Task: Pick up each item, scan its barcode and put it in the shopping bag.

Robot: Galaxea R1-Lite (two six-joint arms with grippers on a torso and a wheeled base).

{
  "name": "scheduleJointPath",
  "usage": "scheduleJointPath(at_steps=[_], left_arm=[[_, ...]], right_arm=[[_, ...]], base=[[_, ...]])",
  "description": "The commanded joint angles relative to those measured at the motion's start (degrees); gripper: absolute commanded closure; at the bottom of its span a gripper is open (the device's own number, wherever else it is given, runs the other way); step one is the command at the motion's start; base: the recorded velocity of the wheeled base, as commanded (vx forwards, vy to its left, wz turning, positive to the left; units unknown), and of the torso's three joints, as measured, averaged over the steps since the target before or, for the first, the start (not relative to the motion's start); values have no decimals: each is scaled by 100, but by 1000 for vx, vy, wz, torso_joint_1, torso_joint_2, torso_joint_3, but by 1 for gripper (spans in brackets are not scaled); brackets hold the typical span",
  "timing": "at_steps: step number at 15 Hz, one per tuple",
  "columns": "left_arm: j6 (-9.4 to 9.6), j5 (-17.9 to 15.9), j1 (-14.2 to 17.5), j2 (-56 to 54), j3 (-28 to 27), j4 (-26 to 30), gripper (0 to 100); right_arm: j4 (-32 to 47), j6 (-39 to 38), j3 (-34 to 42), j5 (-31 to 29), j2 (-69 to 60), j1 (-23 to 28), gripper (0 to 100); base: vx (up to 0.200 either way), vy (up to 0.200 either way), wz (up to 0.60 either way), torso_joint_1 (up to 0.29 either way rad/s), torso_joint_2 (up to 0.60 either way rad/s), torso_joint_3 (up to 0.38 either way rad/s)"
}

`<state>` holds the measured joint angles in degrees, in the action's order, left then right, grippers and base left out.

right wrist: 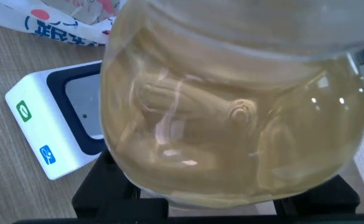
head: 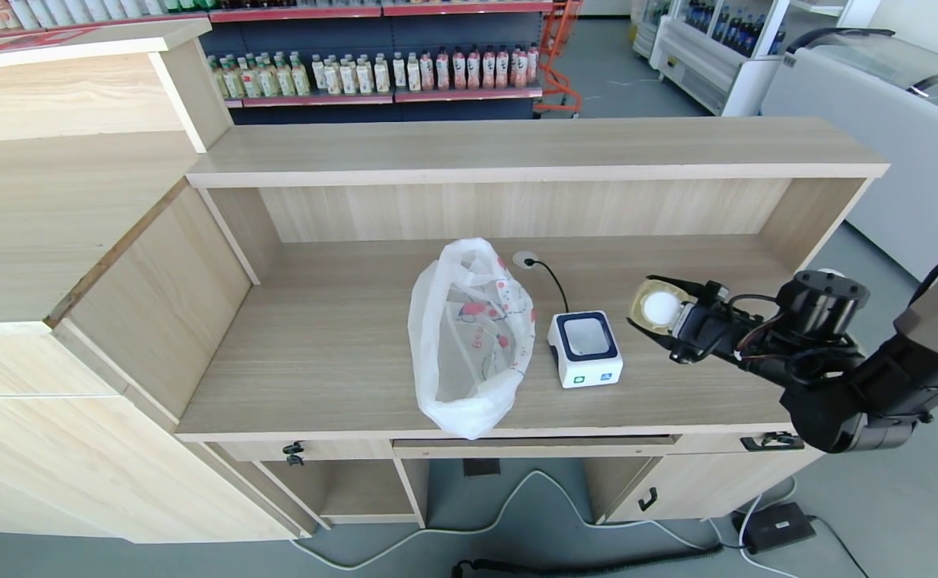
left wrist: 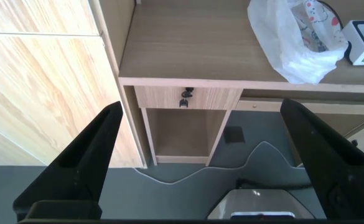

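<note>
In front of the counter (head: 316, 353), well above the height of its top, we see the left gripper (left wrist: 201, 106), its two dark fingers spread wide with nothing between them. Past it, in the upper half of its wrist view, is the counter's front edge and a small drawer (left wrist: 185, 98) with a key in its lock.

On the counter top, just left of centre in the head view, the shopping bag (head: 469, 337) lies slumped with its mouth open. It is thin, translucent white plastic with red print that is too crumpled for us to read. Just right of it sits the scanner (head: 585, 347), a small white box with a dark-framed window on top and a green and a blue mark on its near face.

Right of the scanner, at middle right, the right gripper (head: 643, 302) pinches the bottle (head: 661, 309), whose white round end is turned toward the camera. In the right wrist view the bottle is clear, rounded and full of pale amber liquid. It is cut off at the top, it covers part of the scanner, and no label is legible. It is held well clear of the counter.

Farther back, a black cable (head: 553, 281) runs from the scanner to a round port. Along the top of the frame stand shelves (head: 372, 72) of drinks, their labels too small to read.
</note>
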<state>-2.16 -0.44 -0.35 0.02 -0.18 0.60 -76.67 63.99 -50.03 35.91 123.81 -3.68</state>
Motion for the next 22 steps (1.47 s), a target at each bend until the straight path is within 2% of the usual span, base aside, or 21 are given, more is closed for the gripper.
scheduleJointPath(at_steps=[1,9,22], left_arm=[[-4,0,0,-2,1,2,0],[-4,0,0,-2,-8,2,0],[-4,0,0,-2,1,2,0]], right_arm=[[20,-9,-139,74,188,-27,100],[-208,-440,-508,144,548,-282,100],[-261,-466,-675,452,803,-396,100]], base=[[0,0,0,0,0,0],[0,0,0,0,0,0],[0,0,0,0,0,0]])
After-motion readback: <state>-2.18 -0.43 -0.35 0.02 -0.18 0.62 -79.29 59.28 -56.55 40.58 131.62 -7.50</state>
